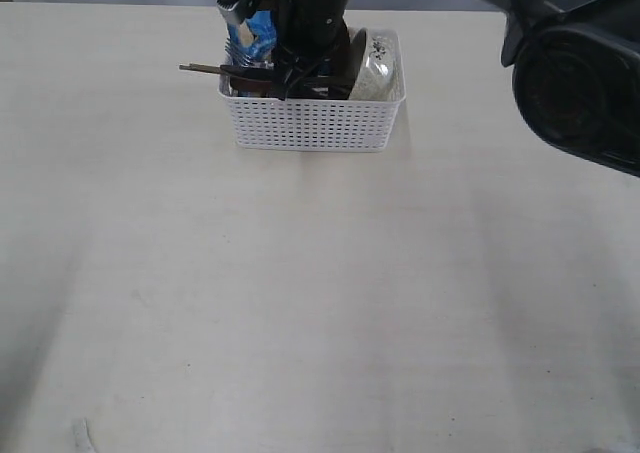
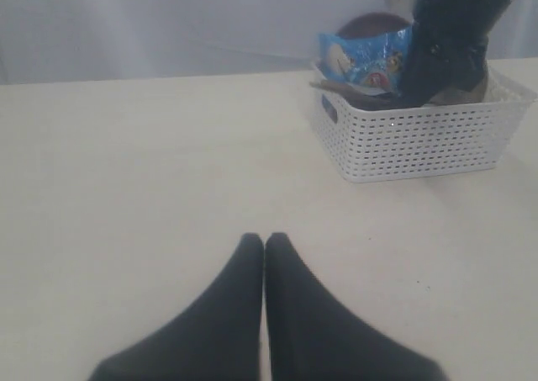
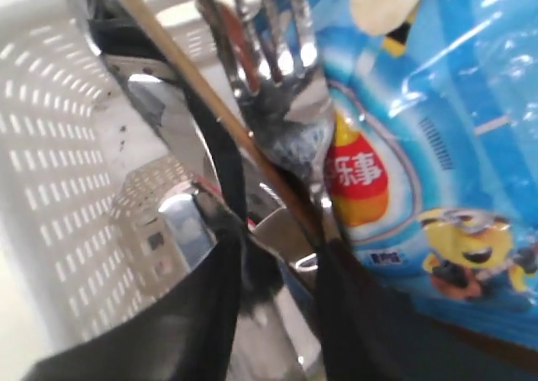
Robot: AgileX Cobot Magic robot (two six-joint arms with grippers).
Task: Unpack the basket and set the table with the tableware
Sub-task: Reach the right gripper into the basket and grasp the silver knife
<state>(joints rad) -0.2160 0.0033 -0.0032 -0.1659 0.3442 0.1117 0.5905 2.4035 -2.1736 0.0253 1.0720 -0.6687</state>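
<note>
Basket (image 1: 315,125): R arm (image 1: 320,13) down inside

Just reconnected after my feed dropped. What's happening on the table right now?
The right gripper is down inside the white basket, its jaws apart among the fork and chopsticks, next to the blue snack packet. Whether it grips anything is unclear. The left gripper is shut, over bare table away from the basket. Nothing is laid out yet, and the bowl sits in the basket.
</note>
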